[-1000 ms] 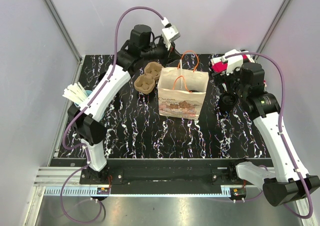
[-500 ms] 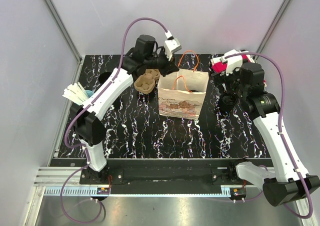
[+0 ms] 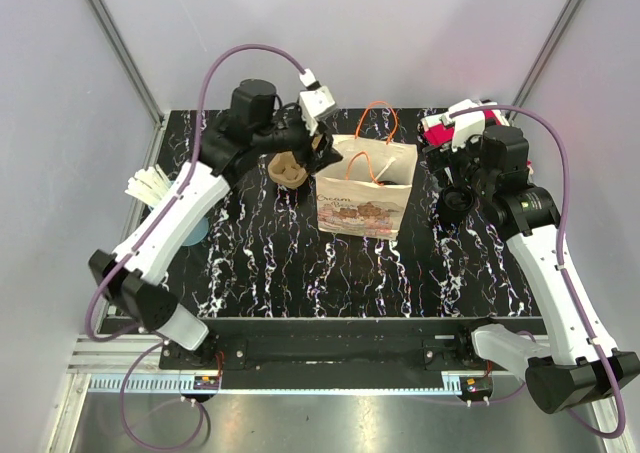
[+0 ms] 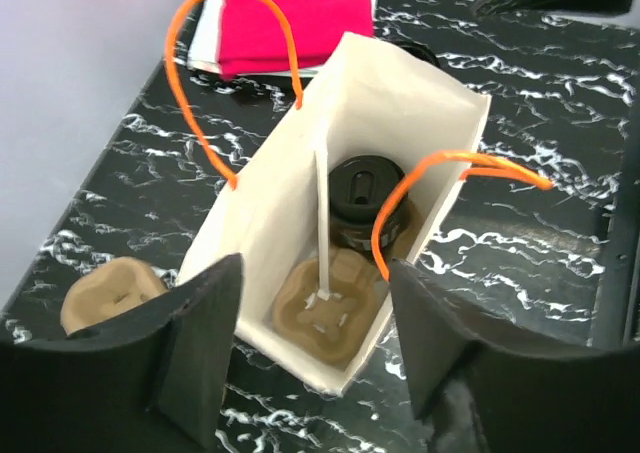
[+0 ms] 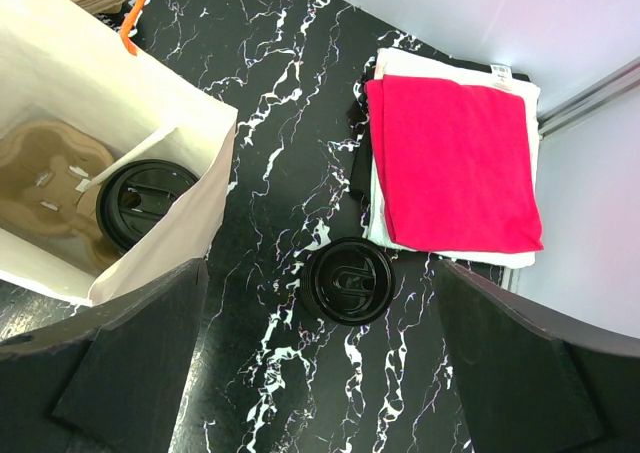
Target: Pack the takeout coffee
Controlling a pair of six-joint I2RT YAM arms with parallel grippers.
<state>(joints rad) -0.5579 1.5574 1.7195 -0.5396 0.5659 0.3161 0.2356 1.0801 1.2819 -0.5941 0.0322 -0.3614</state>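
A paper bag (image 3: 365, 208) with orange handles stands mid-table. Inside it a brown cup carrier (image 4: 325, 308) holds one black-lidded coffee cup (image 4: 362, 188), and a white stick (image 4: 322, 213) leans upright in the carrier. My left gripper (image 4: 310, 283) hovers open above the bag's left end, holding nothing. A second black-lidded cup (image 5: 350, 280) stands on the table right of the bag (image 5: 60, 63). My right gripper (image 5: 318, 273) hangs wide open high above that cup, empty. From above, this cup (image 3: 457, 205) sits just under the right gripper (image 3: 455, 178).
A spare brown carrier (image 3: 290, 166) lies left of the bag, under the left arm. A red cloth on a stack of folded napkins (image 5: 450, 163) sits at the back right. White sticks (image 3: 150, 186) stand in a holder at the left edge.
The left gripper has gone from shut to open. Its arm has swung left and pulled back from over the bag. The right arm has not moved.
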